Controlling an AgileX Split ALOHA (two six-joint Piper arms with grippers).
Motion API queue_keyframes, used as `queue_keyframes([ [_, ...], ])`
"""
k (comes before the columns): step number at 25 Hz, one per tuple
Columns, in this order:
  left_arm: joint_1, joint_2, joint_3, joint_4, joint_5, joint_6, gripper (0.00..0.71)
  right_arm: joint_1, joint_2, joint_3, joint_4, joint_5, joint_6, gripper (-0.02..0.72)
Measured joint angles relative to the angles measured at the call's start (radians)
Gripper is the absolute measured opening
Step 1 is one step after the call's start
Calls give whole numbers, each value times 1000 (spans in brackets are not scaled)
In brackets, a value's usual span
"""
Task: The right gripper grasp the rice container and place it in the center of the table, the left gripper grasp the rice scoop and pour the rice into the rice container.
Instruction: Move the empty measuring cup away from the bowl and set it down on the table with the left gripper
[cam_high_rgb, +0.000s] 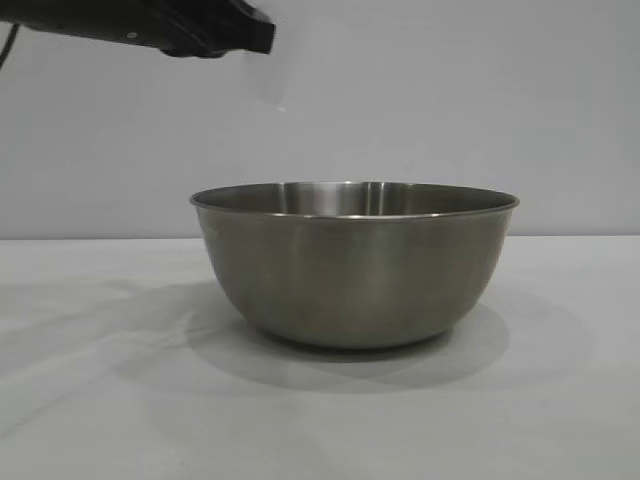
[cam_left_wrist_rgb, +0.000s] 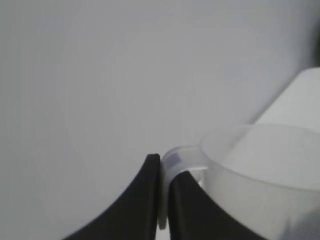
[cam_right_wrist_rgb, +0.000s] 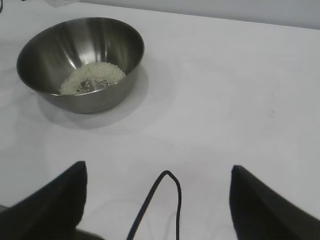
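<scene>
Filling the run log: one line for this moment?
left hand: shut on scoop handle | right hand: open, idle | rice: in bowl

The rice container stands on the table, with the rice lying in its bottom. The left gripper, above and left of it, pinches the rice scoop by its handle. The right gripper is well apart from the container.

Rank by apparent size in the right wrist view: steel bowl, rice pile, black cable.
1. Round stainless-steel mixing bowl
2. Pale rice pile inside it
3. Thin black cable; it sits nearest the camera, so its rank is unsure.
</scene>
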Motion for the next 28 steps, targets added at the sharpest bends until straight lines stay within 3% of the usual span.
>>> queue_keyframes([
  [4, 0, 0, 66, -120, 0, -3, 0, 0, 0, 0, 0, 0, 0, 526],
  [8, 20, 0, 123, -152, -2, -21, 0, 0, 0, 0, 0, 0, 0, 526],
  [13, 53, 4, 163, -155, -2, -48, 0, 0, 0, 0, 0, 0, 0, 526],
  [28, 55, 192, 152, -100, -5, -138, 0, 0, 0, 0, 0, 0, -2, 526],
])
